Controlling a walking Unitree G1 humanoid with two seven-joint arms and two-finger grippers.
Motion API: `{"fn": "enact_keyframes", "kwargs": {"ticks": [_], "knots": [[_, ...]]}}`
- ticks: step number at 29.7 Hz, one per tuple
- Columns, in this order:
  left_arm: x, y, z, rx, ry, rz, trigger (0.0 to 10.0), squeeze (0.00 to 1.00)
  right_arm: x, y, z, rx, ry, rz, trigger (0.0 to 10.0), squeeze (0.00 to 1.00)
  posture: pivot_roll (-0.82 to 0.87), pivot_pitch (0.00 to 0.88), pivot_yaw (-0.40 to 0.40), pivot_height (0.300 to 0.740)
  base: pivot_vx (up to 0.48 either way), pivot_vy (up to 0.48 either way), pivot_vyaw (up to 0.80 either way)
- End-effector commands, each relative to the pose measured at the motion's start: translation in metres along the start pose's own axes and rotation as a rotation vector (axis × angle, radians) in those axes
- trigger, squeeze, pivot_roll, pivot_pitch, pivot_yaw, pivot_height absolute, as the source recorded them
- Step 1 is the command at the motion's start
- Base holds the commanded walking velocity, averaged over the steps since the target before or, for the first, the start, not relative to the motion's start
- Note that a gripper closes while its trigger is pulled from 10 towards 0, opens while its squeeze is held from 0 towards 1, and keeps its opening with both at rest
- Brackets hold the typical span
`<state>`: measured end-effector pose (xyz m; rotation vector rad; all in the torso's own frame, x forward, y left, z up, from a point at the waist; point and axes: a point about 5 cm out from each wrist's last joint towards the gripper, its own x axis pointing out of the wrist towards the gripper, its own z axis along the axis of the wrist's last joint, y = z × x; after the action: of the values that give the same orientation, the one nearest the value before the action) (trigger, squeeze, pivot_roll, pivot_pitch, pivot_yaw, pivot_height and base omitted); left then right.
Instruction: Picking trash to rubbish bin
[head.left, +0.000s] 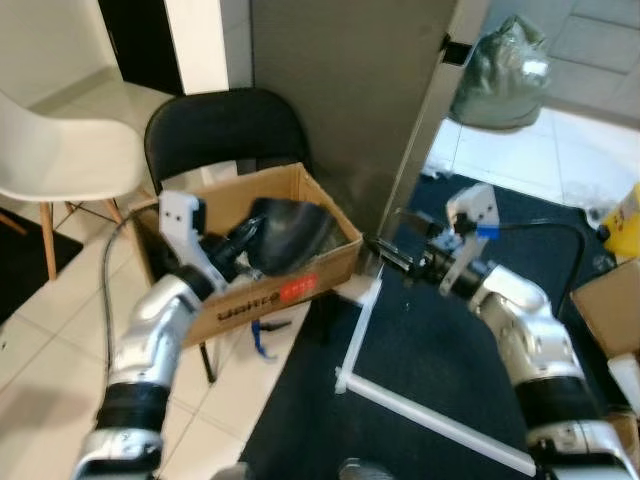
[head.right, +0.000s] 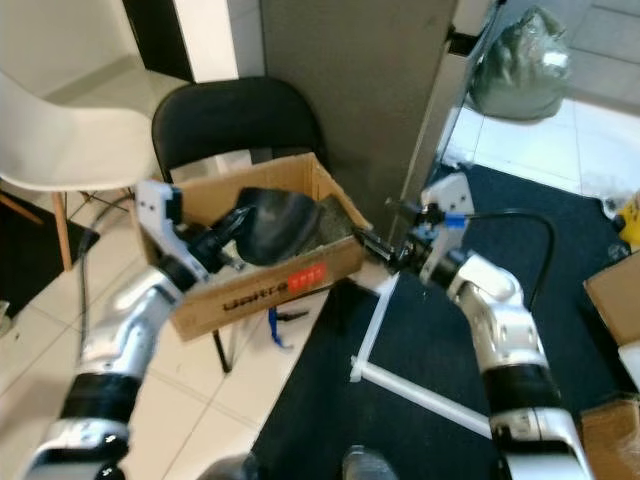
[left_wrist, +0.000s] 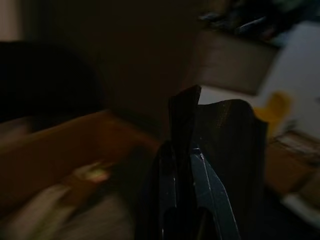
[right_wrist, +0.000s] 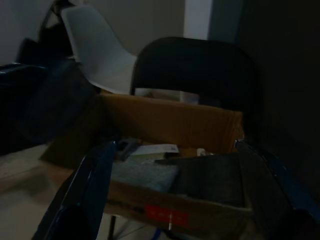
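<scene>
black bag (head.left: 290, 232) pinched by left gripper (head.left: 250, 235) over cardboard box (head.left: 262, 296).

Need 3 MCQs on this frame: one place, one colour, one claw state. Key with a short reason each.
1. Where does the brown cardboard box sit?
A. on the black chair
B. on the white chair
C. on the dark mat

2. What colour is the label on the box's front?
A. green
B. red
C. yellow

3. What is the state of the left claw?
A. open and empty
B. shut on a black bag
C. shut on a bottle

Key: 1 A, the box rests on the seat in front of the black backrest. 2 B, a red label sits beside the printed lettering. 3 B, the left wrist view shows its fingers pinching dark plastic film over the box.
</scene>
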<state>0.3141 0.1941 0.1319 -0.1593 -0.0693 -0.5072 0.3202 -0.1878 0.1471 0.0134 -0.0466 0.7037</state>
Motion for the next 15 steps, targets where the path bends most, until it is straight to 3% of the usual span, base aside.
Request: {"fn": "enact_keyframes", "kwargs": {"ticks": [1,3,4,6,15], "knots": [[-0.002,0.006,0.001,0.028,0.01,0.023,10.0,0.0,-0.004,-0.004,-0.002,-0.03,0.029,-0.001,10.0,0.0,-0.05,0.0,-0.054,0.74,0.48,0.0,0.0],[-0.003,0.007,0.001,0.032,0.009,0.026,10.0,0.0,-0.004,-0.003,-0.002,-0.037,0.037,0.006,10.0,0.0,-0.05,0.0,-0.054,0.74,0.48,0.0,0.0],[-0.004,0.01,0.004,0.045,0.004,0.036,10.0,0.0,-0.009,0.001,-0.011,-0.118,0.113,0.065,10.0,0.0,-0.05,0.0,-0.055,0.74,0.48,0.0,0.0],[-0.005,0.013,0.007,0.057,-0.002,0.046,10.0,0.0,-0.015,0.0,-0.017,-0.151,0.16,0.092,10.0,0.0,-0.05,0.0,-0.055,0.74,0.48,0.0,0.0],[-0.007,0.018,0.007,0.062,-0.008,0.06,10.0,0.0,-0.026,0.001,-0.015,-0.129,0.179,0.205,10.0,0.0,-0.05,0.0,-0.054,0.74,0.48,0.0,0.0]]}}
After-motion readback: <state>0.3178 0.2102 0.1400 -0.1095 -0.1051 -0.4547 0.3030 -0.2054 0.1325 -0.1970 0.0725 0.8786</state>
